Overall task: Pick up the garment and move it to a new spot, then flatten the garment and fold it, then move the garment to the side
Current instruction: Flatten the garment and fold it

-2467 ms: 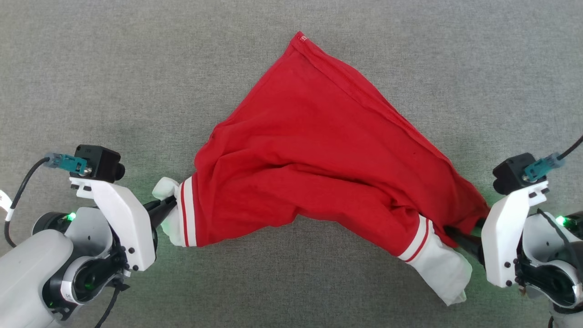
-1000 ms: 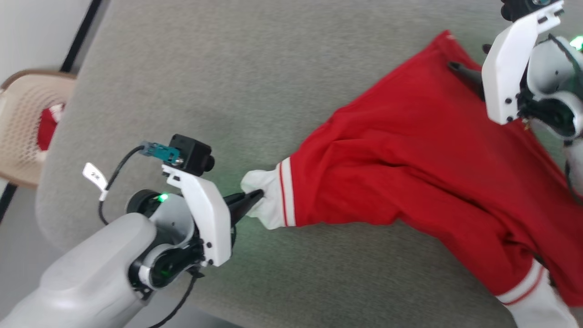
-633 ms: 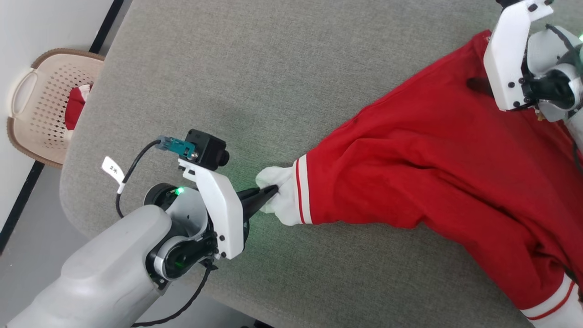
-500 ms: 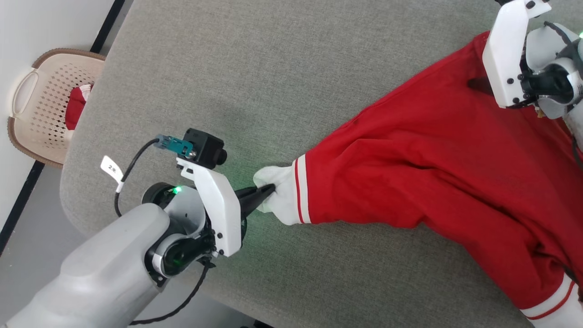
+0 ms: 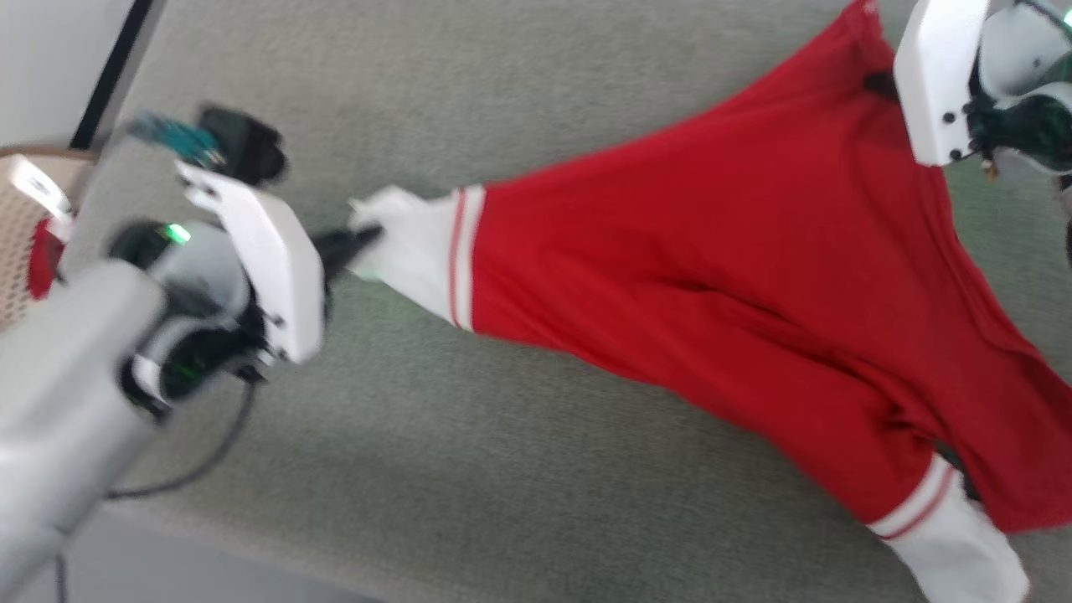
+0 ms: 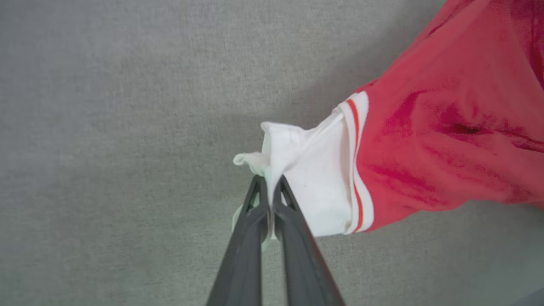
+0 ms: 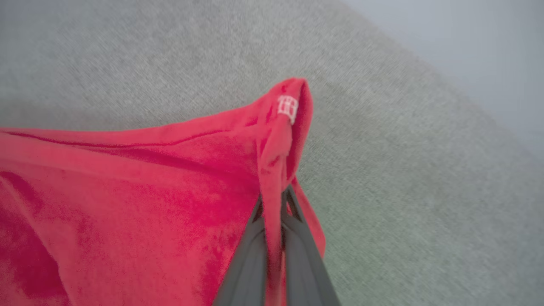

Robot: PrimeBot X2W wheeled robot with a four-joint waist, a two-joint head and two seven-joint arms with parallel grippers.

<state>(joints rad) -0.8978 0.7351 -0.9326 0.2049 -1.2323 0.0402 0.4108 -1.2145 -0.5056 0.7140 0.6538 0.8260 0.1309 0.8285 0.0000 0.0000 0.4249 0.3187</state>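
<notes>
- grey cloth-covered table runs under everything; a beige basket sits off its left edge. the head view is smeared and framed differently from half a second ago, so the camera has swung, and the cloth has moved too.
- the garment lies stretched slantwise across the table, between the two grippers. its other white sleeve end lies loose at the near right.
- the main change is at the right gripper. a second ago its fingers stand spread over the red corner; now they are pressed together with a fold of that corner between them, just below the small white tag.
- two and a half seconds ago this gripper is down by the right sleeve, so its hold has gone from the sleeve side to the far hem corner.
- the left gripper has not changed its hold: its fingers stay shut, pinching the open end of the white cuff, away from the thin red stripes.
- the red body looks smoother and more drawn out between the two holds than before, with fewer bunched folds at the middle. the blur makes it hard to say whether any part is off the table.
- what this likely means: with two far-apart points now held, the robot looks ready to pull the cloth taut and spread it, so this reads as the flattening stage; folding and moving aside are not yet done.
- the risk i judge: the right hold takes only a narrow fold of hem, which could slip under a firm pull.
</notes>
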